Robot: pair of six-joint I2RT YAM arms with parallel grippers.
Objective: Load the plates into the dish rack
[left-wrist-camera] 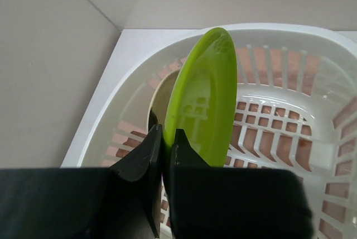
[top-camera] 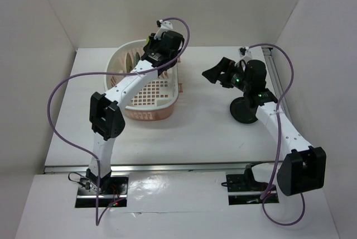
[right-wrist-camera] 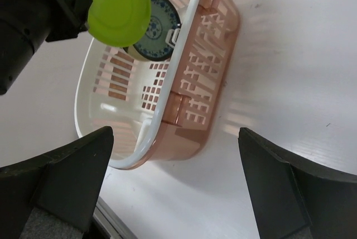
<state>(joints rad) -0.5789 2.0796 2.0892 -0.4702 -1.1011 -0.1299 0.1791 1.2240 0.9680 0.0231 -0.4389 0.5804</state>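
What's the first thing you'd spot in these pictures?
The bright lime green plate jumps out: the left claw pinches its rim, holding it on edge over the pale pink dish rack. A blue-green patterned plate already stands inside the rack. The right claw hangs wide open and empty, with a black plate on the table beneath that arm.

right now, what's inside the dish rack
A blue-green patterned plate and a tan one stand on edge inside; the lime green plate in the left tool covers part of them.
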